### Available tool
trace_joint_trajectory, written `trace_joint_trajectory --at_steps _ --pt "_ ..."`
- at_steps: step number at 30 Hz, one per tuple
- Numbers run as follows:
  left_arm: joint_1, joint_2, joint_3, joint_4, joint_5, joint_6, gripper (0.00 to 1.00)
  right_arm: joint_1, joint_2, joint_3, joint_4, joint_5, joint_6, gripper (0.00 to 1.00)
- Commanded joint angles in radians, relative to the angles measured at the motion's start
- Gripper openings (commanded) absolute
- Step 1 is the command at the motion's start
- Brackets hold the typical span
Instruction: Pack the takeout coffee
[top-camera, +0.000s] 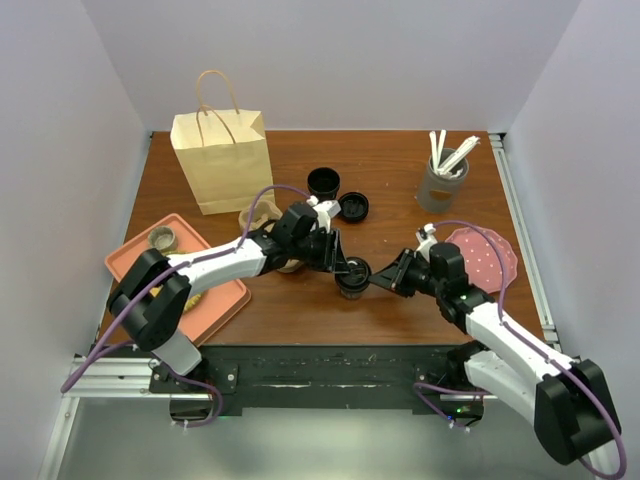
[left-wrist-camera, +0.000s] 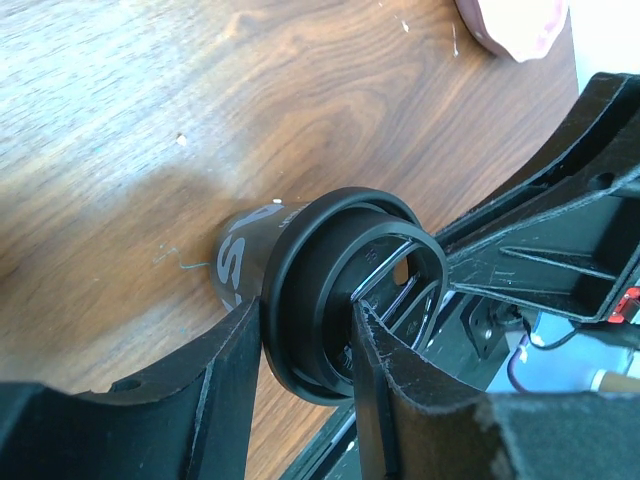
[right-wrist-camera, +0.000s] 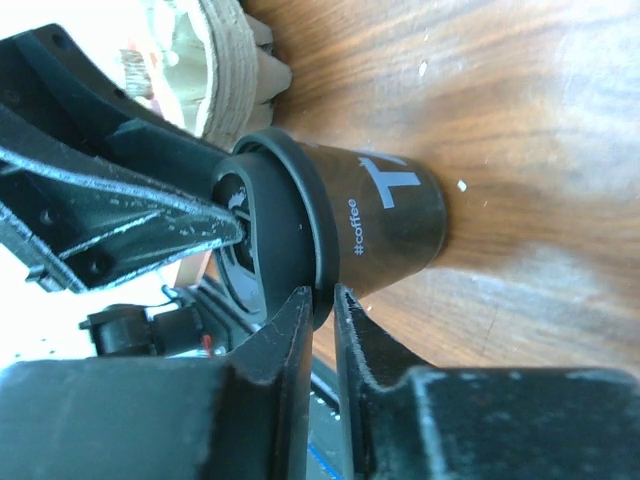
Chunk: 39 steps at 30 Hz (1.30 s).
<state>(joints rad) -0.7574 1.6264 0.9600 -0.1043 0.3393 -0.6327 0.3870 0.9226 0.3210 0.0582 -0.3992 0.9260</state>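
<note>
Lid (left-wrist-camera: 300, 260) clamped by left gripper (left-wrist-camera: 310, 315), pinched by right gripper (right-wrist-camera: 320, 298). I fear opposing pulls uncap my takeout coffee (right-wrist-camera: 390, 215).

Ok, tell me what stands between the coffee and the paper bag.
The left arm's wrist and a tan object beside it lie between the takeout coffee and the paper bag.

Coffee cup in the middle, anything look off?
Nothing spilled or tipped: the takeout coffee stands upright, lid on. Odd only that both the left gripper and right gripper pinch its lid rim.
</note>
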Motion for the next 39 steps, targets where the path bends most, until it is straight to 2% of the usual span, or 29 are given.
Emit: trace_joint_trajectory --at_steps 1,7,13,20,28,39 --pt "-0.011 0.084 -0.129 -0.374 -0.155 0.018 0.30 0.004 0.126 0.111 -0.179 0.162 -0.165 0.20" --pt "-0.010 0.047 -0.075 -0.416 -0.155 -0.018 0.35 0.004 0.212 0.204 -0.199 0.105 -0.220 0.27" --pt "-0.008 0.047 -0.004 -0.455 -0.161 -0.028 0.40 0.004 0.194 0.268 -0.239 0.063 -0.240 0.33" --pt "0.006 0.035 0.143 -0.514 -0.168 -0.013 0.52 0.004 0.205 0.331 -0.281 0.026 -0.265 0.33" --pt "0.010 0.036 0.220 -0.541 -0.174 0.008 0.55 0.004 0.188 0.365 -0.325 0.026 -0.268 0.33" --pt "0.010 0.024 0.282 -0.477 -0.132 0.039 0.59 0.004 0.154 0.363 -0.363 0.039 -0.268 0.34"
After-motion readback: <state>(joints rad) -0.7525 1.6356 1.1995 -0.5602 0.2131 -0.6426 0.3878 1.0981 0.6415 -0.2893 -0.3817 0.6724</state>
